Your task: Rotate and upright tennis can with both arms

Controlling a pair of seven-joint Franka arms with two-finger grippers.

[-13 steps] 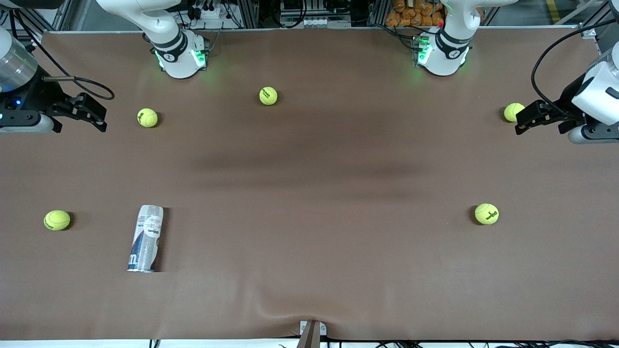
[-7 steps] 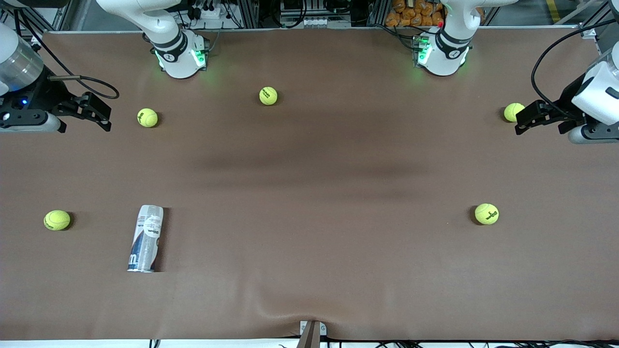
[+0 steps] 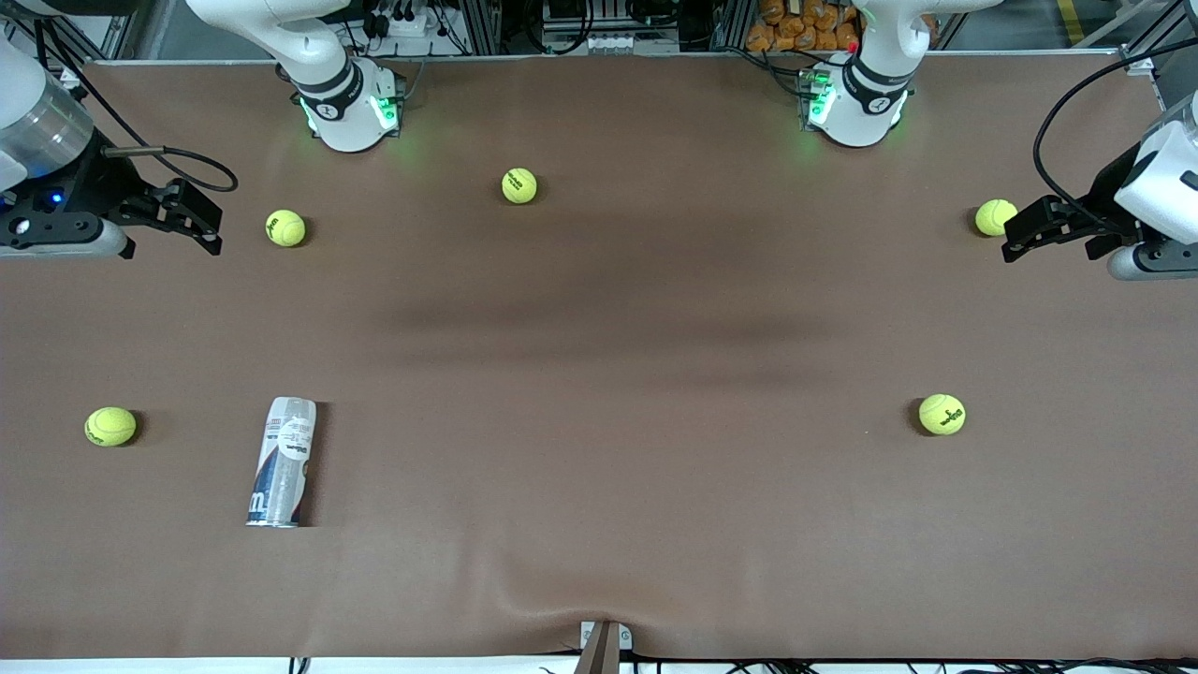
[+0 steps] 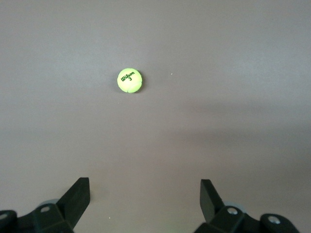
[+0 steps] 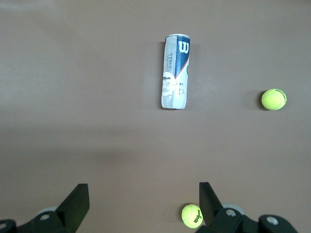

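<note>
Front view: tennis can (image 3: pixel 282 461), a clear tube with white and dark-blue label, lies on its side on the brown table (image 3: pixel 608 374), well apart from the spread right gripper (image 3: pixel 192 217) and left gripper (image 3: pixel 1034 227).

Left wrist view: spread fingers (image 4: pixel 77 196) above a ball (image 4: pixel 129 80).

Right wrist view: "W" logo at the can's end away from the gripper.

Brown-covered table (image 3: pixel 599 309), carrying the tennis can (image 3: pixel 282 461) on its side toward the right arm's end. Five yellow-green tennis balls scattered on it: one (image 3: pixel 110 426) beside the can, one (image 3: pixel 285 227) and one (image 3: pixel 519 185) near the bases, two (image 3: pixel 942 414) (image 3: pixel 992 217) toward the left arm's end.
</note>
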